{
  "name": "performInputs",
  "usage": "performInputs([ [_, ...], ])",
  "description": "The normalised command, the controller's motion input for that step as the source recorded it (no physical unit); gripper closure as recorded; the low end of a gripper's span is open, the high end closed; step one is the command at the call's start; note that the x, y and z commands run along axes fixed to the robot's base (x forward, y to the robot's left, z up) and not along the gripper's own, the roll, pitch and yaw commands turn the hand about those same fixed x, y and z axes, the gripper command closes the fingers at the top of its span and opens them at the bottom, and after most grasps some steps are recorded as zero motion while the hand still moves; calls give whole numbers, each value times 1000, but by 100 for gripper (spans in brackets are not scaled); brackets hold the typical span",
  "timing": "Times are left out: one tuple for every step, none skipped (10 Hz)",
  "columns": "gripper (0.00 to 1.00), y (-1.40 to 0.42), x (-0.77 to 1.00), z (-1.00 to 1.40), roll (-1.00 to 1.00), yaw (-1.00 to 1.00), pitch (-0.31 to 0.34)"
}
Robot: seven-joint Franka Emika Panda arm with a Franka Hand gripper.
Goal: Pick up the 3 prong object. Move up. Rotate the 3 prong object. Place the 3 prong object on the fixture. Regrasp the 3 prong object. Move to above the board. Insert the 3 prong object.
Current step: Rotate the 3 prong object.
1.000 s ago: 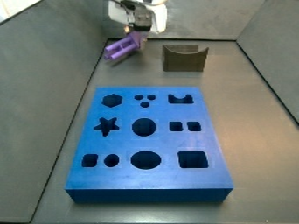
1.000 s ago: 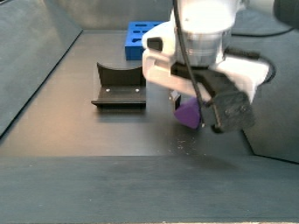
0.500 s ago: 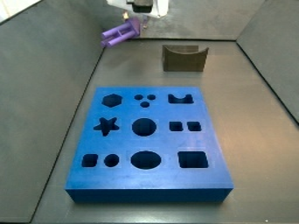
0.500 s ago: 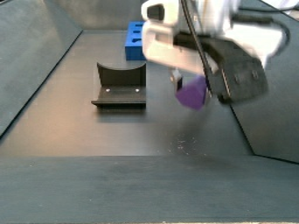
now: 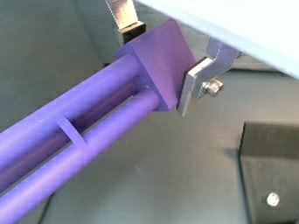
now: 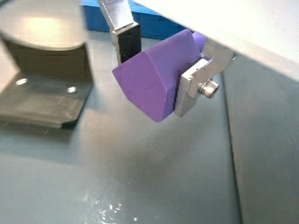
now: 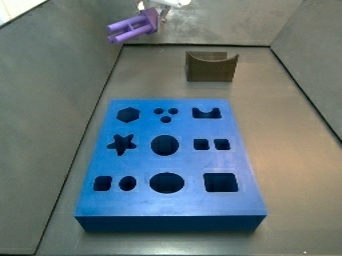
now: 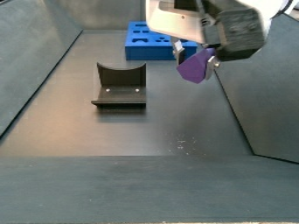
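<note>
Gripper (image 6: 158, 66) clamped on 3 prong object (image 6: 158, 74), up in air near floor's far edge; fixture (image 7: 210, 66) notch empty, board (image 7: 168, 160) holes empty.

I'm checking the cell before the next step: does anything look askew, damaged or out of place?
Nothing stands out. The gripper holds the 3 prong object in the air, clear of the floor. The fixture stands upright and bare, and the board lies flat with its holes open.
</note>
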Motion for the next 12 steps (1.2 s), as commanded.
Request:
performInputs([
  [100, 36, 29, -103, -3, -1000, -2],
  [100, 28, 30, -53, -4, -1000, -3],
  [100, 26, 30, -42, -5, -1000, -4],
  [100, 23, 31, -39, -5, -1000, -4],
  [100, 22, 31, -39, -6, -1000, -4],
  [100, 20, 32, -38, -6, -1000, -5],
  [100, 19, 32, -38, -7, -1000, -5],
  [100, 17, 32, -38, -8, -1000, -5],
  [100, 16, 32, -38, -9, -1000, -5],
  [100, 16, 32, -37, -9, -1000, -6],
  [100, 15, 32, -37, -10, -1000, -6],
  [100, 15, 31, -38, -11, -1000, -6],
])
